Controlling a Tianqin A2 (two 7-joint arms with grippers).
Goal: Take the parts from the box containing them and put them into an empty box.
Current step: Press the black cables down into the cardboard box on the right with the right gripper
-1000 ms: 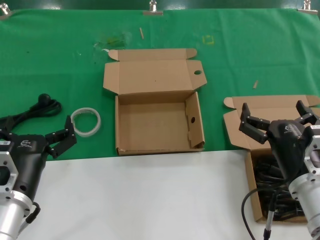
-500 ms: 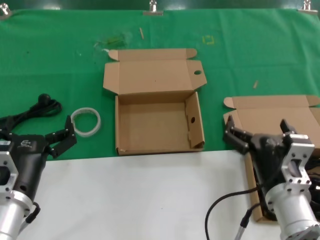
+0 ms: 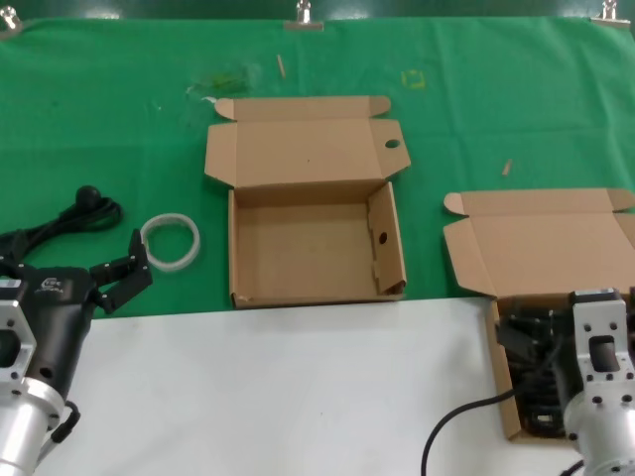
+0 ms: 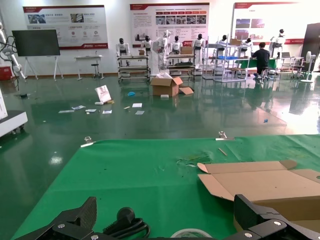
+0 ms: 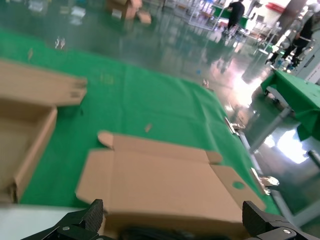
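The box containing the parts point(image 3: 501, 382) stands at the right front with its lid point(image 3: 541, 248) folded back. Black cord bundles point(image 3: 531, 382) lie inside it. My right gripper point(image 3: 551, 342) is lowered over this box, open and empty, its fingers partly hidden behind the wrist. In the right wrist view the open fingers point(image 5: 94, 216) straddle the lid point(image 5: 155, 185), with dark cords point(image 5: 160, 234) just below. The empty box point(image 3: 308, 248) with an oval hole in its lid stands in the middle. My left gripper point(image 3: 114, 281) is parked at the front left, open.
One black cord point(image 3: 69, 216) and a white ring of tubing point(image 3: 171, 240) lie on the green cloth beyond my left gripper. Both also show in the left wrist view, the cord point(image 4: 127, 225) and the ring point(image 4: 192, 233). A white surface point(image 3: 298, 387) covers the front.
My right gripper has moved down and back toward me, from above the lid into the cord box. The left arm has not moved.
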